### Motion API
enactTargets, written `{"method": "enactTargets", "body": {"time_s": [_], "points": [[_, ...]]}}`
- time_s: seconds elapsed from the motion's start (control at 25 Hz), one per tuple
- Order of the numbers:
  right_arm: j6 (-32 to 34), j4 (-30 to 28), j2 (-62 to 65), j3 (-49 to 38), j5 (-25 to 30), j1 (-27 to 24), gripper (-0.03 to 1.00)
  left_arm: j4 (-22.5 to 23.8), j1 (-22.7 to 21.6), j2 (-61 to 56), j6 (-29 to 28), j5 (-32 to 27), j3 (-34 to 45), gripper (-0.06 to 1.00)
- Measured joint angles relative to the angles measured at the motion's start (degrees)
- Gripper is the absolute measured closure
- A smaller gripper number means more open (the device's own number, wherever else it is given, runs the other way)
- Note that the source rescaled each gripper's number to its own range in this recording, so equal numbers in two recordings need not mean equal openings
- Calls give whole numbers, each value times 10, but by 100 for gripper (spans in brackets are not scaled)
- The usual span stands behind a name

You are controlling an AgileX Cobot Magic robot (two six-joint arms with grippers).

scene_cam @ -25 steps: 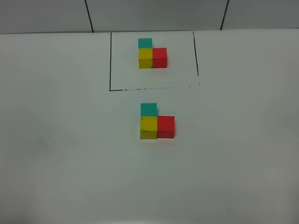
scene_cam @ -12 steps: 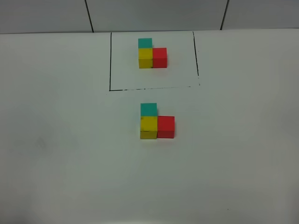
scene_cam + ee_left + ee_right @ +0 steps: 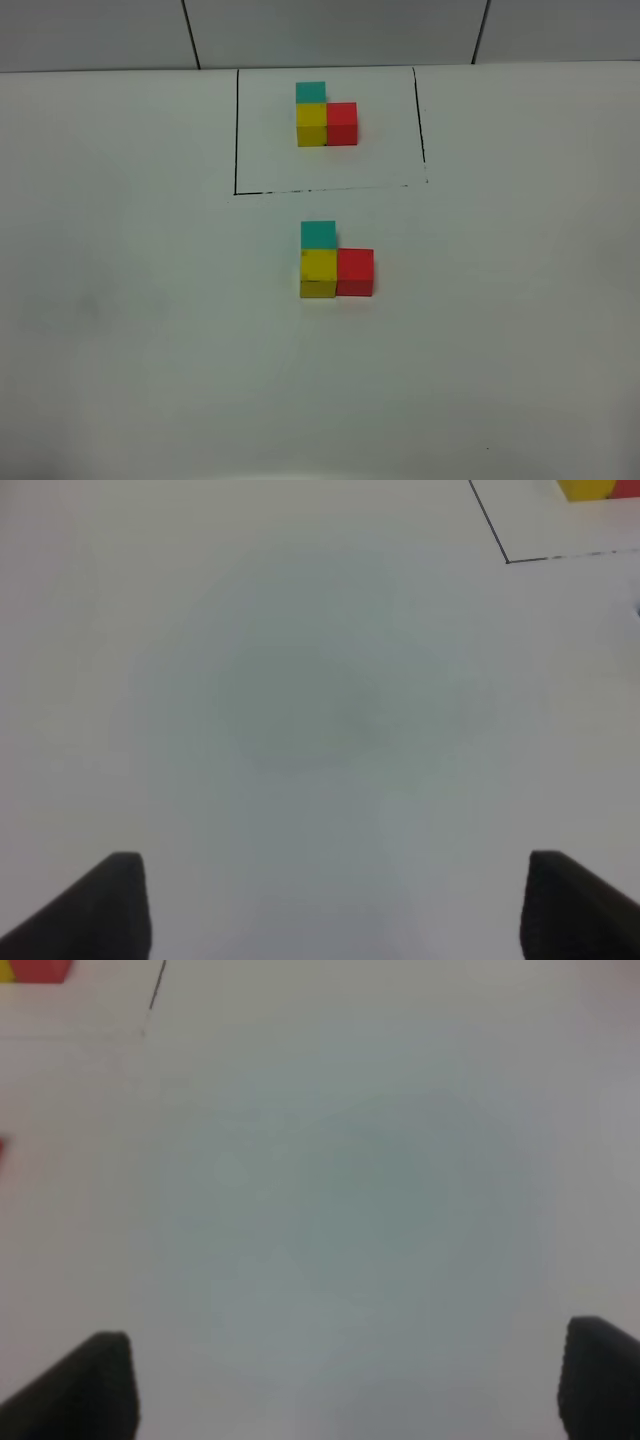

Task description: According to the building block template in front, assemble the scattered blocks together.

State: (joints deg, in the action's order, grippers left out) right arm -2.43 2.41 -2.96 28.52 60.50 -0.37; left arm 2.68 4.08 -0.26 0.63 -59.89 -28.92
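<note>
Exterior high view: the building block template (image 3: 326, 118), smooth teal, yellow and red cubes in an L, sits inside a thin black rectangle outline (image 3: 236, 140) on the matte white table (image 3: 120, 300). Just in front, the scattered blocks (image 3: 335, 262) are touching in the same L.

Left wrist view: left gripper (image 3: 335, 905) spread wide, holding nothing, over bare table.

Right wrist view: right gripper (image 3: 350, 1385) same deal, spread and empty.

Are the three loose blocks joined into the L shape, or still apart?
Joined. The teal block, yellow block and red block sit flush in an L, matching the framed template.
</note>
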Motion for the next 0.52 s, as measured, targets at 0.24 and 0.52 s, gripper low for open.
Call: {"method": "enactTargets", "body": {"time_s": [0.24, 0.52], "points": [[0, 0, 0, 0, 0, 0, 18, 0, 0, 0, 0, 0, 0, 14], [1, 0, 0, 0, 0, 0, 18, 0, 0, 0, 0, 0, 0, 14]]}}
